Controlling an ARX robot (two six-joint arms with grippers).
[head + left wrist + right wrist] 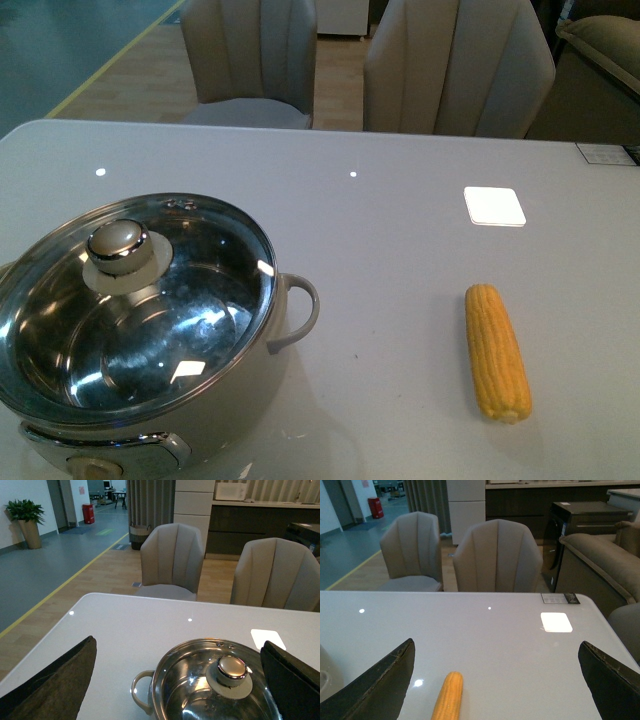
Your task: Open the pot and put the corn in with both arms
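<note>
I see the pot [262, 372] sitting at the near left corner of the table [380, 240]. The glass lid [190, 320] is on and seated on the rim, with its knob [120, 246] up. The loop handle [297, 310] points toward the table's middle.

The corn [497, 352] lies flat near the near right corner, well apart from the pot. It runs lengthwise from near edge to far edge with nothing touching it.

Neither arm shows in the front view. The left gripper [178, 642] has its fingers [55, 680] spread wide and holding nothing, with the lidded pot between and below them. The right gripper [496, 644] is also spread wide and empty, with the corn on the table below it.

There's a bright square reflection [494, 206] toward the far right, and two chairs [455, 65] beyond the far edge.
</note>
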